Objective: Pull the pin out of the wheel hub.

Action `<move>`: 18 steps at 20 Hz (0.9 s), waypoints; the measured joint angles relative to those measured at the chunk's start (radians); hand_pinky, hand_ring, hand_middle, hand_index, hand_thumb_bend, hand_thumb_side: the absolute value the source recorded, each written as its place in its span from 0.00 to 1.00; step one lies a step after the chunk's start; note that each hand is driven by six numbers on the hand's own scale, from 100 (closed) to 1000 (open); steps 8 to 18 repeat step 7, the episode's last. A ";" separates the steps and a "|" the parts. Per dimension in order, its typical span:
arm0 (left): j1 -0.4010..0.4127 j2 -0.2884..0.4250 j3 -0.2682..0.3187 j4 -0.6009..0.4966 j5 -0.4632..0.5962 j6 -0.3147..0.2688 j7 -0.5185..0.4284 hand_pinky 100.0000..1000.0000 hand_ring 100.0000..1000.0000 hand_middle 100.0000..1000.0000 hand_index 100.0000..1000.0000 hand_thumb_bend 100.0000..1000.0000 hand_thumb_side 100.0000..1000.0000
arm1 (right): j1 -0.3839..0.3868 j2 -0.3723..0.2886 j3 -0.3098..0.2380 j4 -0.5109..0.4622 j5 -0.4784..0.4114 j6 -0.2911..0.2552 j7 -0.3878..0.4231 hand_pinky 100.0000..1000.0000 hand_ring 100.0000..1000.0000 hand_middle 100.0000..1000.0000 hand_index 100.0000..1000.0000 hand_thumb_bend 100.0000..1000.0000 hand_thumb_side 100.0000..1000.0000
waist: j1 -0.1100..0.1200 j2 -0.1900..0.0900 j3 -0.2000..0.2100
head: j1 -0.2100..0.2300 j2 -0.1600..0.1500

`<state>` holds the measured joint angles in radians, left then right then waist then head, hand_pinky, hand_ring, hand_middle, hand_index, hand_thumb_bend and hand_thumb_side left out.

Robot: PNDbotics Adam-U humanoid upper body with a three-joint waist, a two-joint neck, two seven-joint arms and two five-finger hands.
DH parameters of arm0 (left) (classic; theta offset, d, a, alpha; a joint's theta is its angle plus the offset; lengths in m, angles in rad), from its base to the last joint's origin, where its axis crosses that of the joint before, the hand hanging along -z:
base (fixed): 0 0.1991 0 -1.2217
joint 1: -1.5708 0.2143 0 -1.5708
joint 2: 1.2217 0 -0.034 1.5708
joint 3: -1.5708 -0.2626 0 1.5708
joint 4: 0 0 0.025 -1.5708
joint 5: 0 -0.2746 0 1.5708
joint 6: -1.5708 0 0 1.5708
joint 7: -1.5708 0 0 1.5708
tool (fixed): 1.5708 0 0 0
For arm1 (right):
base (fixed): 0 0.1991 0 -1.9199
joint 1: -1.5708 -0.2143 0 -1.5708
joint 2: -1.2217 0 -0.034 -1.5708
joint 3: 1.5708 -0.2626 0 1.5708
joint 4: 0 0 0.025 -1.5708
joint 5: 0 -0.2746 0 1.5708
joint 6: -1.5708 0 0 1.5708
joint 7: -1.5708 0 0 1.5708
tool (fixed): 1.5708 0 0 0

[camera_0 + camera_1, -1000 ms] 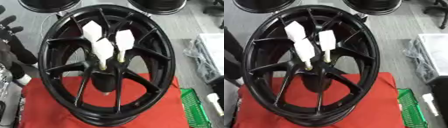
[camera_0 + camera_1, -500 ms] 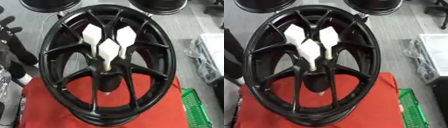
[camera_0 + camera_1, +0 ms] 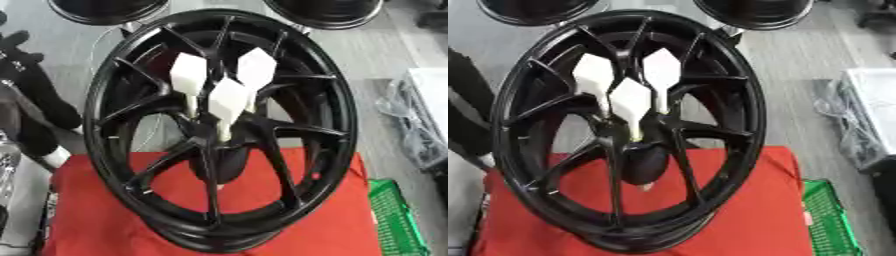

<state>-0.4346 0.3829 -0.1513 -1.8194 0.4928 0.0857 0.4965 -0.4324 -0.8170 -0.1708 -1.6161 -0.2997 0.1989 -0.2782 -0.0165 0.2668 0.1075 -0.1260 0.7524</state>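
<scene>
Grey floor runs behind my red cloth-covered table (image 3: 105, 220). On it a big black spoked alloy wheel hub (image 3: 223, 127) stands tilted. Three white paddle-headed pins (image 3: 226, 102) sit in its centre. At nine o'clock my left hand (image 3: 19, 55) shows; its fingers I cannot tell.

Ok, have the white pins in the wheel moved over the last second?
Yes. Against the top of the wheel rim, the left pin has dropped, the right pin has risen and the front pin has shifted right, like a counter-clockwise turn.
</scene>
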 measured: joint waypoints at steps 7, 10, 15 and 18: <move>-0.005 -0.006 0.001 -0.006 -0.017 0.000 0.000 0.58 0.73 0.80 0.69 0.10 0.74 | -0.109 0.181 0.031 -0.016 -0.087 0.019 -0.026 0.77 0.65 0.69 0.75 0.00 0.60 | 0.013 0.004 -0.001 | 0.001 -0.013; -0.005 -0.006 0.001 -0.006 -0.017 0.000 0.000 0.58 0.73 0.80 0.69 0.10 0.74 | -0.109 0.181 0.031 -0.016 -0.087 0.019 -0.026 0.77 0.65 0.69 0.75 0.00 0.60 | 0.013 0.004 -0.001 | 0.001 -0.013; -0.005 -0.006 0.001 -0.006 -0.017 0.000 0.000 0.58 0.73 0.80 0.69 0.10 0.74 | -0.109 0.181 0.031 -0.016 -0.087 0.019 -0.026 0.77 0.65 0.69 0.75 0.00 0.60 | 0.013 0.004 -0.001 | 0.001 -0.013; -0.005 -0.006 0.001 -0.006 -0.017 0.000 0.000 0.58 0.73 0.80 0.69 0.10 0.74 | -0.109 0.181 0.031 -0.016 -0.087 0.019 -0.026 0.77 0.65 0.69 0.75 0.00 0.60 | 0.013 0.004 -0.001 | 0.001 -0.013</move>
